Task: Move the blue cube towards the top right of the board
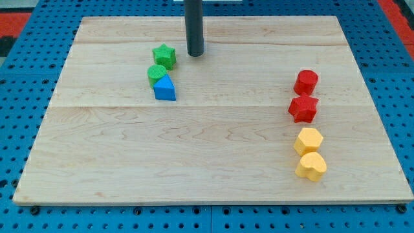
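A pale wooden board (213, 155) of joined planks lies on a blue perforated pegboard surface (26, 71). A red area (19, 10) shows at the view's top corners. Light is even, shadows soft.

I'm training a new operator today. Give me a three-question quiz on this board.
1. True or false: my tip touches the blue block.
2. How many yellow blocks are there?
3. Which block lies nearest my tip: A) green star, B) red star, C) yellow hexagon?

Key: 1. False; the tip stands apart, toward the view's top and slightly right of the blue block. 2. Two, counting the yellow heart. 3. A.
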Motion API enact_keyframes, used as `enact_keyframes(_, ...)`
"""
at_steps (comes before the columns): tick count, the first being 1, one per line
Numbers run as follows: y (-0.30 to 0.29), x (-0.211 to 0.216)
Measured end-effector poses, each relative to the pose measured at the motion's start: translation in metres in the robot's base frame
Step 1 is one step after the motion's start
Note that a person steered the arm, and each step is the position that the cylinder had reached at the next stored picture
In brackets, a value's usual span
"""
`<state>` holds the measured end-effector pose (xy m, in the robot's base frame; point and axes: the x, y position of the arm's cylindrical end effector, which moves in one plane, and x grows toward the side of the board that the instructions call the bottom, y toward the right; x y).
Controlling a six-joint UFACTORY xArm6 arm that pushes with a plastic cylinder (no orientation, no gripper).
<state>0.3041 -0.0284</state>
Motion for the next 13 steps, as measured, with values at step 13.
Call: enact_keyframes(13, 0.027, -0.050)
